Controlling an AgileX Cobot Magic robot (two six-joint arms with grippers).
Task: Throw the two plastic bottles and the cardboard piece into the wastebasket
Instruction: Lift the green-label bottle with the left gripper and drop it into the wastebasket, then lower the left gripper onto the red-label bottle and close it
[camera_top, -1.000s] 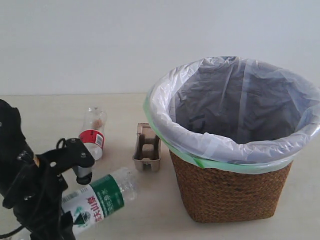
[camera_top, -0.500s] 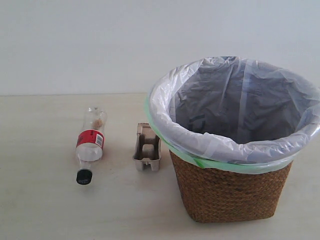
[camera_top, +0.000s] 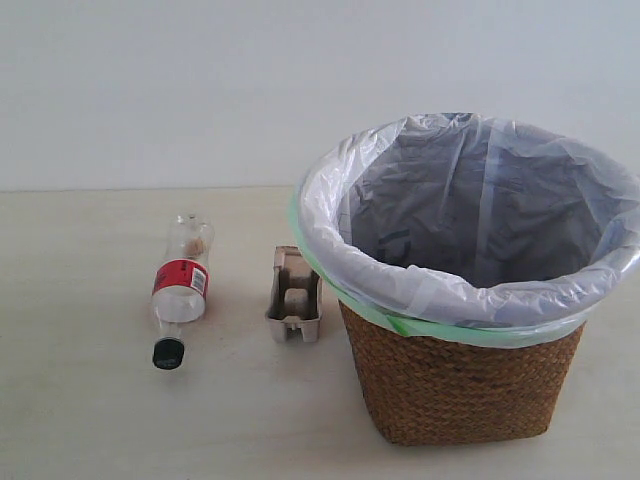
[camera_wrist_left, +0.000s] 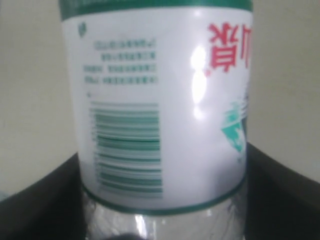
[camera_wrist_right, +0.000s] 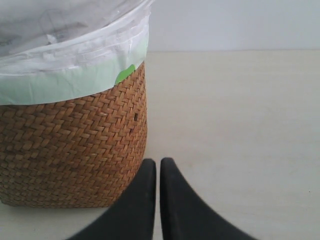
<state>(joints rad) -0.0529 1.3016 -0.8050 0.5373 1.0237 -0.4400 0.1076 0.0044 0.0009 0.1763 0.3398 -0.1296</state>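
Observation:
The longer bottle with the green-white label (camera_wrist_left: 160, 75) fills the left wrist view, and my left gripper (camera_wrist_left: 162, 170) is shut on it, a dark finger (camera_wrist_left: 40, 205) on each side. Neither it nor the arm shows in the exterior view. The shorter bottle (camera_top: 181, 288), with red-white label and black cap, lies on the table left of the cardboard piece (camera_top: 295, 295). The wastebasket (camera_top: 465, 385) stands to the right, its white bag folded over the rim. Beside the wastebasket (camera_wrist_right: 70, 145), low over the table, my right gripper (camera_wrist_right: 159, 162) is shut on nothing.
A pale tabletop (camera_top: 90, 420) runs back to a plain light wall (camera_top: 200, 90). Only the bag's liner shows inside the basket. Bare table (camera_wrist_right: 240, 125) lies on the far side of the right gripper from the basket.
One second ago the left arm held the green-label bottle at the lower left of the exterior view; it has since left that view. Nothing in that view has moved in the last half second.

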